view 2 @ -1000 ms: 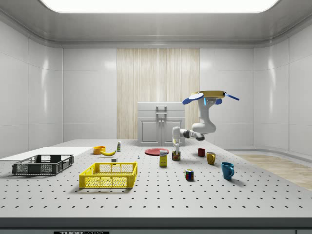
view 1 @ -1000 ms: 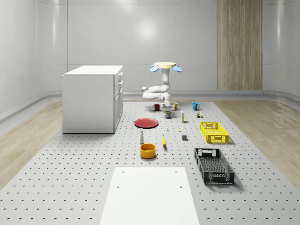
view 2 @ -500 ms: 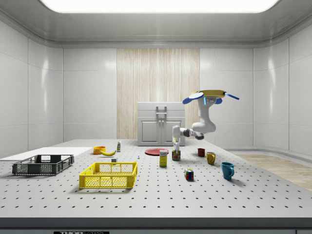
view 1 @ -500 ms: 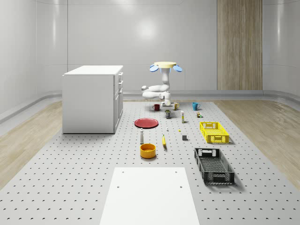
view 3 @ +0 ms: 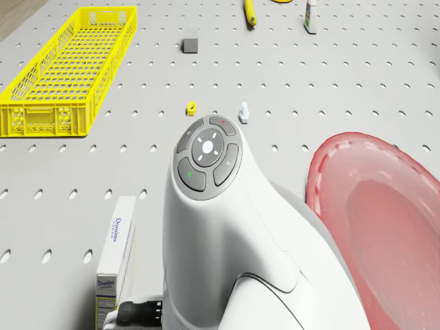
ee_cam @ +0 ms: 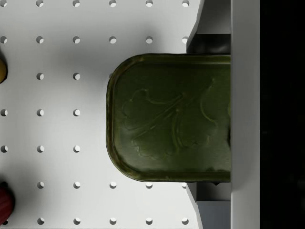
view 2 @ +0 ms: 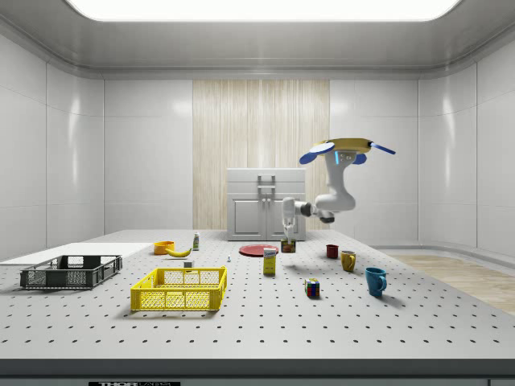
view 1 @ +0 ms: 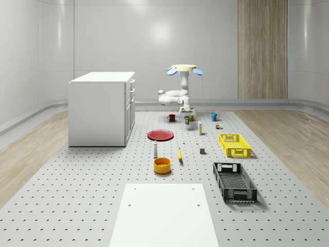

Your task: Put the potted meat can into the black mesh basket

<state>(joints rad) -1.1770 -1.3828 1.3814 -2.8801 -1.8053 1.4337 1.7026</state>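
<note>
A pale panelled room is seen, its floor taken up by a grey perforated table (view 1: 77, 195) with a white cabinet (view 1: 102, 108) left of centre in the whole-scene view. The drone (view 2: 346, 149) is shown hovering over the far part of the table, right of centre in the side view, its white arm (view 2: 330, 203) bent down toward the middle of that frame. The gripper (view 2: 287, 241) is clenched on the potted meat can (view 2: 288, 247), which is held clear of the table surface, just above it. In the wrist view the potted meat can (ee_cam: 171, 117) is presented as a dark olive rounded-corner lid with an embossed leaf pattern, flanked by grey fingers (ee_cam: 209, 43). The black mesh basket (view 1: 234, 181) lies well apart, at the lower right of the whole-scene view, with a yellow crate (view 1: 234, 144) just above it there.
</note>
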